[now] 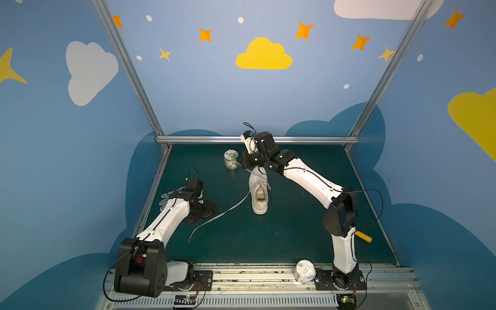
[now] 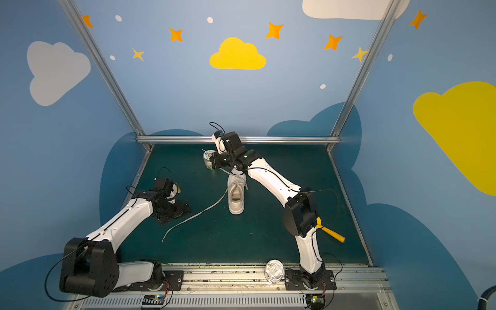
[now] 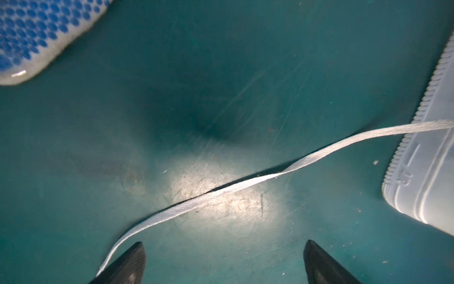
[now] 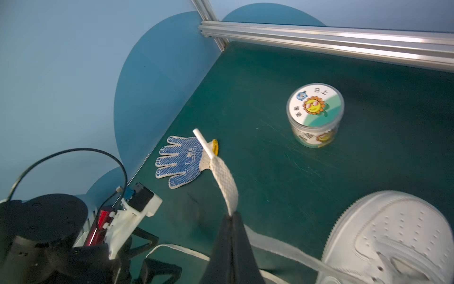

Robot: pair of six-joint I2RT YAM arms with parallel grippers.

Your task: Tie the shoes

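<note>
Left gripper (image 3: 224,248), jaws spread wide, low over loose lace (image 3: 221,190) beside sneaker (image 1: 259,193) — drop straight, pinch flat. Right gripper (image 4: 232,218) clamped on other lace (image 4: 224,179) off sneaker toe — wants tension.

Where my eyes look
Both top views look down from high above the shoe (image 1: 259,193). My wrist eyes sit low and close beside that shoe, each seeing part of it.

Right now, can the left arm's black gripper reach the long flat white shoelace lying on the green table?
Probably yes. The left gripper hangs open close above the shoelace, which lies loose on the table, and nothing sits between them.
</note>
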